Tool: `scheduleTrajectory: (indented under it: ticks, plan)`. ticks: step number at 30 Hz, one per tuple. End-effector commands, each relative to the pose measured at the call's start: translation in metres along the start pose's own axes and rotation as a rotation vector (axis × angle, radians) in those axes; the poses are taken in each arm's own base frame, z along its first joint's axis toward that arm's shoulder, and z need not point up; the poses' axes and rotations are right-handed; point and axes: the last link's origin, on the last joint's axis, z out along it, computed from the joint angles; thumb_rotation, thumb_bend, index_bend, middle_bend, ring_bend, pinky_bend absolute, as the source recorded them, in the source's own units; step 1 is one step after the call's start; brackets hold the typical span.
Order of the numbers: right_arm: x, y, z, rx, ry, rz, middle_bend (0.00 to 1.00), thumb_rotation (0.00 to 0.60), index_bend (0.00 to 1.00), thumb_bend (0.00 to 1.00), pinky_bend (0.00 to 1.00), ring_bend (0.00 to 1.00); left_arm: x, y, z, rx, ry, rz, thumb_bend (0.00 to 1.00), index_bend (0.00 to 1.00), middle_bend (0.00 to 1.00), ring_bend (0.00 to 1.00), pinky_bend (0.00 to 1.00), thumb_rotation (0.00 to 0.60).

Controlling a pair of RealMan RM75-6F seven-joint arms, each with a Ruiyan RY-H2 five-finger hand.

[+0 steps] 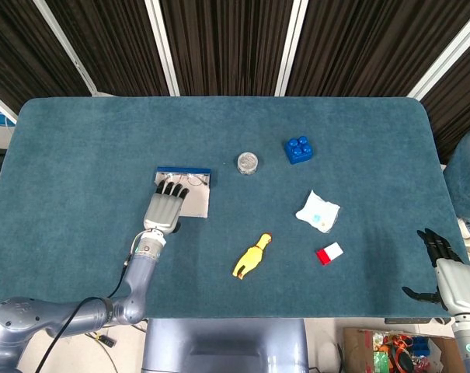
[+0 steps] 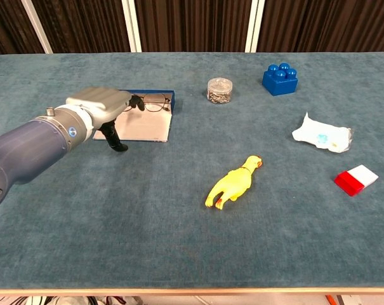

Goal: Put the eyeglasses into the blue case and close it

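Observation:
The blue case [image 1: 197, 204] lies open left of the table's middle, its pale inner lid [image 2: 147, 127] facing up. The eyeglasses [image 1: 195, 180] sit in its far blue half, also seen in the chest view [image 2: 155, 102]. My left hand [image 1: 165, 208] hovers flat over the left part of the lid, fingers stretched toward the glasses and holding nothing. In the chest view the left hand [image 2: 101, 104] has its thumb pointing down by the lid's near left corner. My right hand [image 1: 446, 272] rests open off the table's near right corner.
A clear jar [image 1: 247, 162] and a blue brick [image 1: 297, 149] stand right of the case. A yellow rubber chicken [image 1: 251, 256], a white packet [image 1: 318, 210] and a red-and-white block [image 1: 329, 253] lie toward the near right.

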Motion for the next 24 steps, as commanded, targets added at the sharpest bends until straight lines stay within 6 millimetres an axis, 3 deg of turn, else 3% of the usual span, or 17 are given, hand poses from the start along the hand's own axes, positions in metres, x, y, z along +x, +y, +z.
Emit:
scheduleTrajectory:
  ticks: [1,24]
  plan:
    - [-0.0001,-0.0001,0.0000,0.000,0.000,0.001,0.00,0.600,0.00,0.11,0.21,0.04,0.0006,0.0011,0.0015,0.000,0.009,0.001,0.24,0.19,0.14,0.06,0.07,0.600]
    - [-0.0001,-0.0002,0.0007,-0.006,-0.003,0.004,0.00,0.600,0.00,0.11,0.21,0.04,-0.0076,0.0044,0.0105,0.012,0.028,0.026,0.25,0.24,0.14,0.06,0.07,0.600]
